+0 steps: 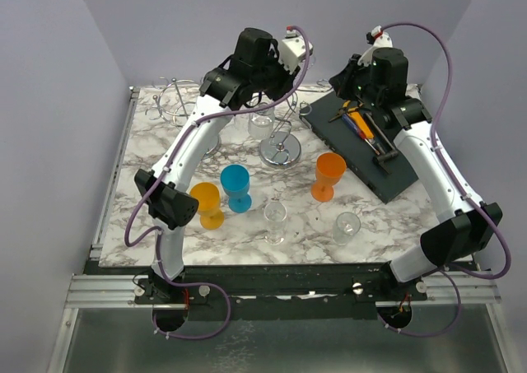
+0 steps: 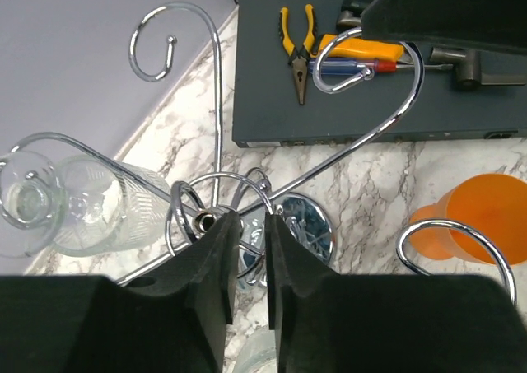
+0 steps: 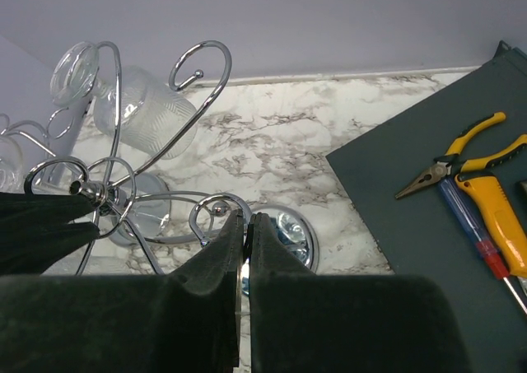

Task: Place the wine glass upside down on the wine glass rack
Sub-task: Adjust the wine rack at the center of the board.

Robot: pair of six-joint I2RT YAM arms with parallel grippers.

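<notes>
Left fingers, slightly parted, straddle the rack wire; right fingers nearly meet, hold unclear. A snag on leaving could tip it, shaking the glass onto the surface.

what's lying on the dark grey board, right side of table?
Yellow-handled pliers, a blue-and-red screwdriver and a yellow-handled tool lie on the board. In the top view the right arm covers part of it, so anything beneath is hidden.

Orange goblets: two; blue goblet: one; clear glasses: at least three; wire racks: two.
</notes>
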